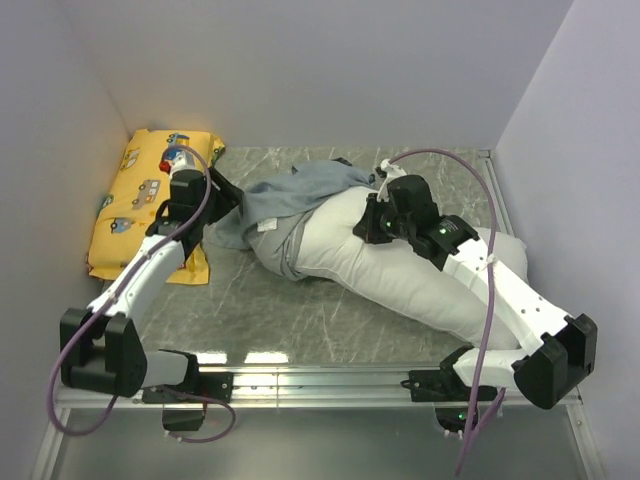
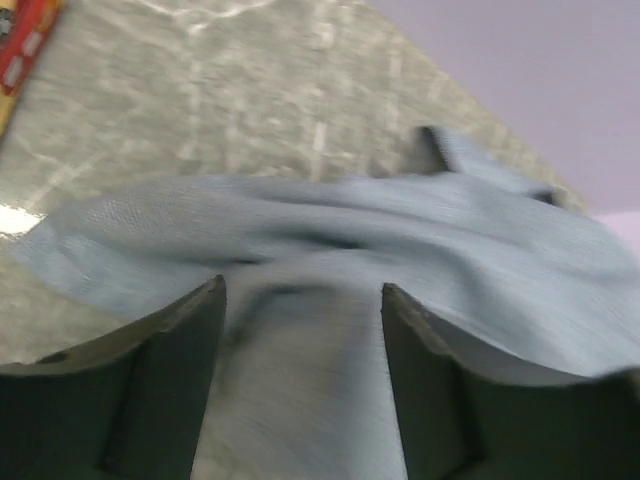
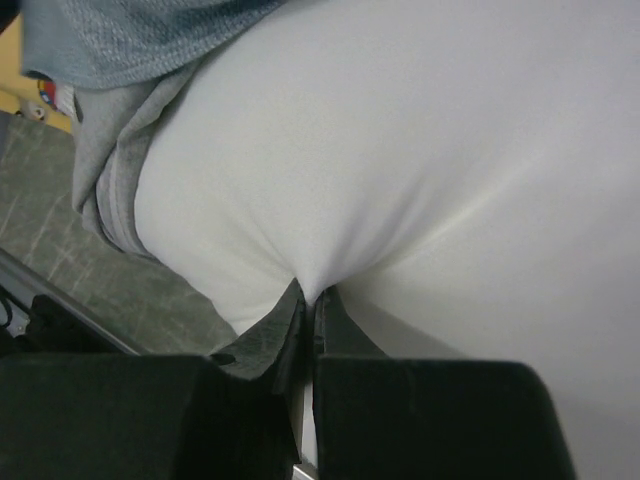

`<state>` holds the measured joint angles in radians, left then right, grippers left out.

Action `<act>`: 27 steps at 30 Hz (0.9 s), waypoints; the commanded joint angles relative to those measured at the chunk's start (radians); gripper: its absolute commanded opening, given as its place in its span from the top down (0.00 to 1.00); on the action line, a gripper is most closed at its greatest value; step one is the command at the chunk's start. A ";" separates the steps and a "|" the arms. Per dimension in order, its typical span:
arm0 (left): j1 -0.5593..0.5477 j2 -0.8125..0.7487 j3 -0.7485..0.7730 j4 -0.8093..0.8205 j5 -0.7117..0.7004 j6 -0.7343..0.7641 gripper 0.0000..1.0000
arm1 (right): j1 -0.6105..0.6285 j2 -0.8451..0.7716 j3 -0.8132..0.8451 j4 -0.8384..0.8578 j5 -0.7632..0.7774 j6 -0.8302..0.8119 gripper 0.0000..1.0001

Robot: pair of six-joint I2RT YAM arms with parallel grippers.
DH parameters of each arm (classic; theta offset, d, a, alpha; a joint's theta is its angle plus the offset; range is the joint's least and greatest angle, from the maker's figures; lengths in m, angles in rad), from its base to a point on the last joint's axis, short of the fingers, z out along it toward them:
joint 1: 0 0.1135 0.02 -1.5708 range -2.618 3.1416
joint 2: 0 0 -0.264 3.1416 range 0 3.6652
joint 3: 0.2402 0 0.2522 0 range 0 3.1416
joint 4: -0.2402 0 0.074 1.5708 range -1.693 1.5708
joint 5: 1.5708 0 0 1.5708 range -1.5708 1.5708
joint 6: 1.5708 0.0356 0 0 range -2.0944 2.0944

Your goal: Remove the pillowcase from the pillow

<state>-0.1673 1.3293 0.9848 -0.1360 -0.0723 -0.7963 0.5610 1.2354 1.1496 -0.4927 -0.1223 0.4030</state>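
Note:
The white pillow (image 1: 400, 270) lies slantwise from the table's middle to the right. The pillowcase (image 1: 300, 190), blue-grey side out, is bunched over the pillow's upper-left end, with a paler grey edge at the front. My left gripper (image 1: 218, 205) is at the pillowcase's left edge. In the left wrist view it (image 2: 303, 290) is open, with blurred blue-grey pillowcase fabric (image 2: 350, 230) lying between and beyond the fingers. My right gripper (image 1: 372, 225) is on top of the pillow. In the right wrist view it (image 3: 310, 295) is shut, pinching a fold of the pillow's white cover (image 3: 400, 150). The pillowcase (image 3: 130, 40) shows at the upper left.
A yellow pillow with cartoon vehicles (image 1: 145, 195) lies against the left wall, under my left arm. Its corner shows in the left wrist view (image 2: 25, 40). Pale walls close the left, back and right. The grey marble table (image 1: 300, 310) ends at a metal rail (image 1: 320, 380) in front.

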 commanded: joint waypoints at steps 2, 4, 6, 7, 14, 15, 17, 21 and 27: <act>-0.034 -0.175 -0.053 0.058 0.097 0.072 0.27 | -0.029 0.027 0.025 0.071 0.050 0.022 1.00; -0.084 -0.252 -0.077 0.026 0.089 0.091 0.21 | -0.032 0.048 0.047 0.078 0.055 0.030 1.00; -0.142 -0.298 -0.112 0.006 0.074 0.112 0.19 | -0.032 0.081 0.064 0.078 0.055 0.033 1.00; -0.179 -0.329 -0.121 -0.002 0.034 0.118 0.19 | -0.033 0.088 0.073 0.082 0.058 0.036 1.00; -0.541 -0.289 -0.158 -0.065 -0.236 0.117 0.18 | -0.033 0.118 0.090 0.089 0.066 0.051 1.00; -0.560 -0.254 -0.159 -0.060 -0.248 0.118 0.18 | -0.032 0.118 0.093 0.088 0.067 0.051 1.00; -0.616 -0.217 -0.150 -0.062 -0.338 0.121 0.17 | -0.033 0.119 0.096 0.085 0.067 0.051 1.00; -0.635 -0.128 -0.132 -0.117 -0.509 0.091 0.19 | -0.032 0.105 0.101 0.071 0.075 0.045 1.00; -0.601 -0.113 -0.132 -0.148 -0.632 0.043 0.57 | -0.033 0.056 0.085 0.046 0.101 0.022 1.00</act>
<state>-0.7952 1.2224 0.8375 -0.2459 -0.5571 -0.7292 0.5385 1.3537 1.1927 -0.4736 -0.0807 0.4473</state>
